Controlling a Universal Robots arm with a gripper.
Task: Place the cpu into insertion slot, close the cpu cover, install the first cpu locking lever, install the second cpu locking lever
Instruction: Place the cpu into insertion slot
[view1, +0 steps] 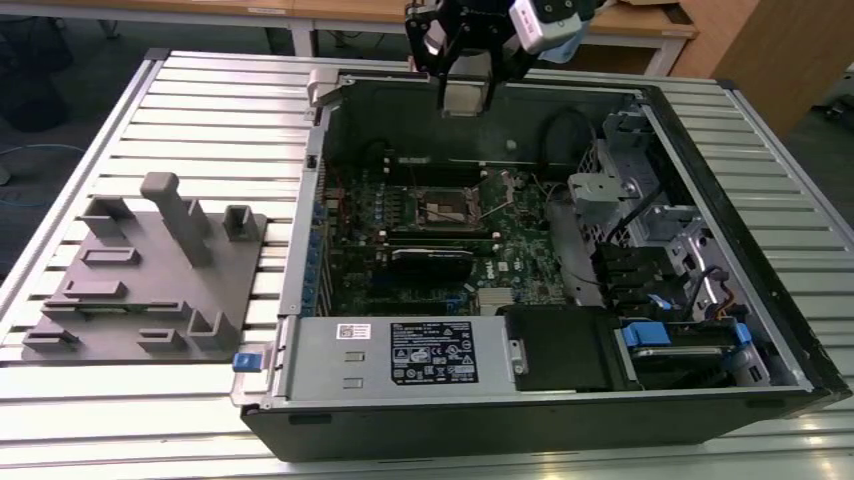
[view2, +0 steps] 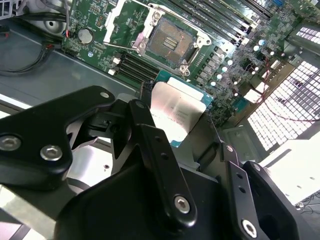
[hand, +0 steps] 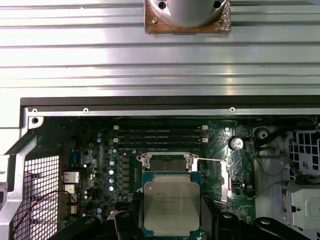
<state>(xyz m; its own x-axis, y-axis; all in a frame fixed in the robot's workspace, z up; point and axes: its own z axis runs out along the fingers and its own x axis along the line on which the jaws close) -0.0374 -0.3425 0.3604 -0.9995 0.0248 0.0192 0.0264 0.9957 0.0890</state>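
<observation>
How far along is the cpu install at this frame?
Done: the cpu is picked up. The slot lies bare, its contacts exposed. In hand: the pincer is shut on the cpu, holding it in the air above the open case, not touching the slot. Left: the other steps, seating included.

Silver-topped square cpu (hand: 171, 205) hangs above the open insertion slot (view2: 170, 42).

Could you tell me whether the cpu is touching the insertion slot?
Apart. The exterior view shows the claw high over the case wall, the insertion slot below on the motherboard; the second wrist view shows the cpu in its grip.
</observation>
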